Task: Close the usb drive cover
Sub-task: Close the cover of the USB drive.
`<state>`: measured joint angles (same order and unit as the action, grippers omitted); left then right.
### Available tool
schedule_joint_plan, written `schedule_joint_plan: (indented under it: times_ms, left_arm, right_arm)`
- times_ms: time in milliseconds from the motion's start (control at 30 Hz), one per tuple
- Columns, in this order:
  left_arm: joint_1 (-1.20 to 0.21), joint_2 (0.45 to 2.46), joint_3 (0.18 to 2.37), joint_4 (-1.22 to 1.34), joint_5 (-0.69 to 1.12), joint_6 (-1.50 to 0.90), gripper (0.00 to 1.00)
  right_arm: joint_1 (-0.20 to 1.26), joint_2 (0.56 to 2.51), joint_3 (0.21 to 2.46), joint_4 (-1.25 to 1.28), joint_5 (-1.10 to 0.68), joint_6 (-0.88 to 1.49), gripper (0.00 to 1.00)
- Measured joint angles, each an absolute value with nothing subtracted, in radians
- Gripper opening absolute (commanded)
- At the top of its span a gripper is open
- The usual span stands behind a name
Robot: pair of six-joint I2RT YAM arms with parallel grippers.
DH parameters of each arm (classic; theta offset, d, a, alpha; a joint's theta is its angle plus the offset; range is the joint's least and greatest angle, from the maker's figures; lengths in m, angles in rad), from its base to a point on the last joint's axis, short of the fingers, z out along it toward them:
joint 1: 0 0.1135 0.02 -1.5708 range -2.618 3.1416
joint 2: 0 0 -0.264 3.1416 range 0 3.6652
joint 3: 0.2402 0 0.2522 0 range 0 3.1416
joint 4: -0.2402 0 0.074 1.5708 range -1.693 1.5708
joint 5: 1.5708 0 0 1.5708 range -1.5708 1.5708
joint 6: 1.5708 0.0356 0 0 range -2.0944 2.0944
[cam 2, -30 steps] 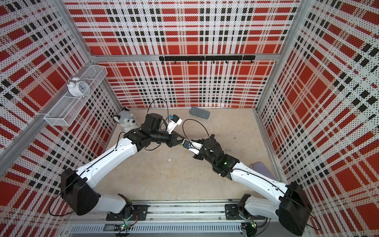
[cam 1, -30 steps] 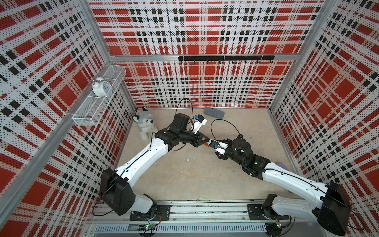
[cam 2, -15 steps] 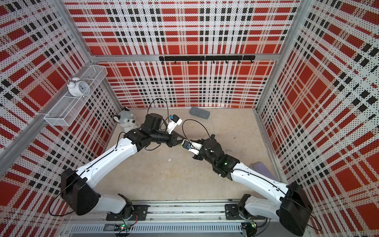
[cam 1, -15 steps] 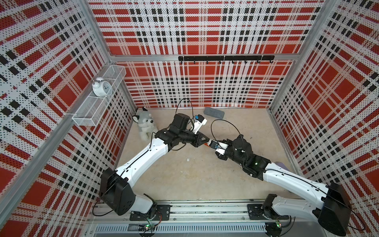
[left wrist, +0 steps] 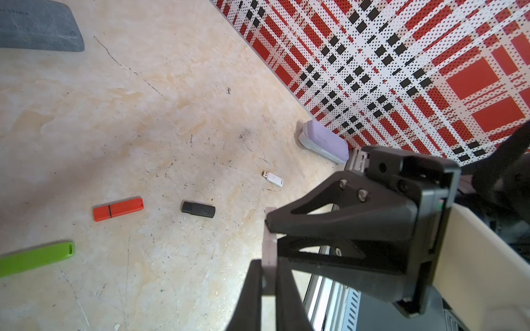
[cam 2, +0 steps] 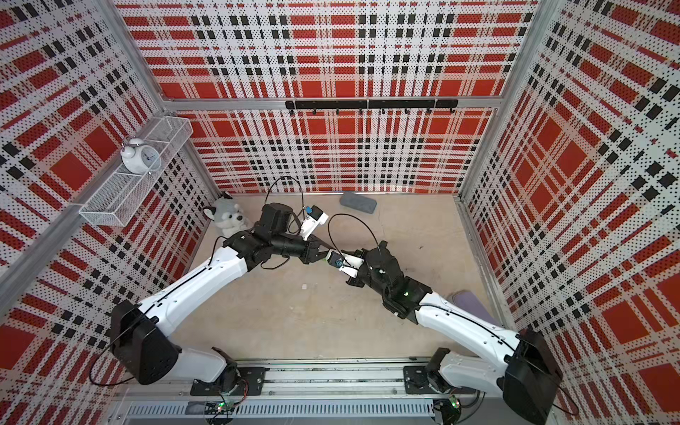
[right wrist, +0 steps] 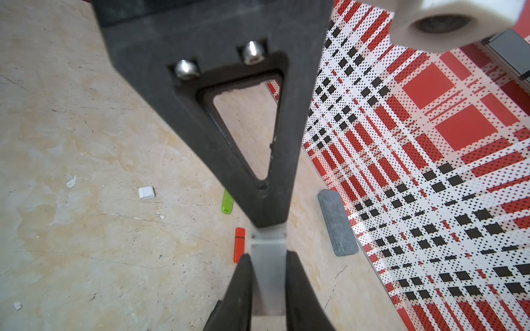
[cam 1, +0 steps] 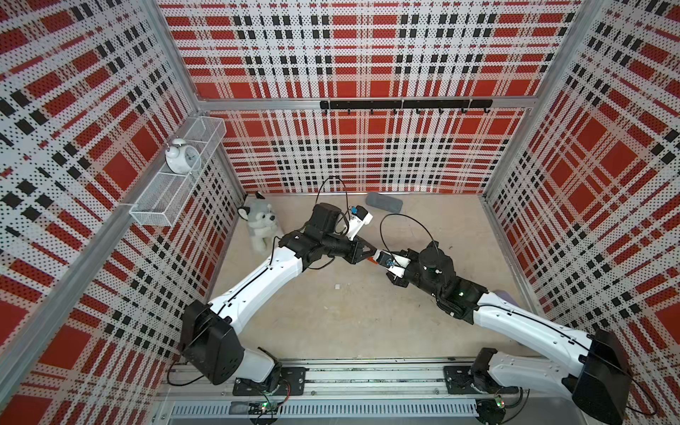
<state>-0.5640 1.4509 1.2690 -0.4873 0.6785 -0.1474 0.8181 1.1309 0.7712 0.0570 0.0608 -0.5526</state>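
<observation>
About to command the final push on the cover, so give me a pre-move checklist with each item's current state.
1. Left gripper shut on the pale USB drive: ok.
2. Right gripper shut on its other end: ok.
3. Drive held clear above the table: ok.
4. Drive straight across its seam: ok.
5. Drive fully closed: cannot tell; the seam is visible.

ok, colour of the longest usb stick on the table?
The stick is lime green; left wrist view.
</observation>
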Motion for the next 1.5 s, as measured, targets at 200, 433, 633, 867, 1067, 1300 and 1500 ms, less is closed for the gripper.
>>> schedule_joint_plan:
  times_ms: [200,433,633,867,1067,1300,1500]
  left_arm:
    - [-0.563,1.454,1.269,-0.485,0.698,-0.141,0.05]
    - [-0.562,1.456,1.269,-0.495,0.704,-0.111,0.05]
    - [-0.562,1.461,1.269,-0.499,0.694,-0.111,0.06]
    - [-0.561,1.471,1.269,-0.503,0.722,-0.109,0.05]
    - [-0.553,1.479,1.267,-0.502,0.745,-0.096,0.04]
    - [-0.531,1.478,1.240,-0.445,0.793,-0.156,0.05]
    - [-0.531,1.479,1.238,-0.438,0.781,-0.170,0.07]
  right_arm:
    - [0.818,1.131,0.773,0.055,0.056,-0.525,0.06]
    - [0.818,1.131,0.776,0.042,0.040,-0.501,0.06]
    - [0.816,1.132,0.803,-0.015,0.030,-0.489,0.06]
    - [0.814,1.139,0.816,-0.045,0.022,-0.469,0.05]
    - [0.813,1.150,0.828,-0.060,0.020,-0.455,0.04]
    - [0.811,1.156,0.839,-0.067,0.017,-0.448,0.04]
    - [0.809,1.172,0.872,-0.105,0.020,-0.430,0.03]
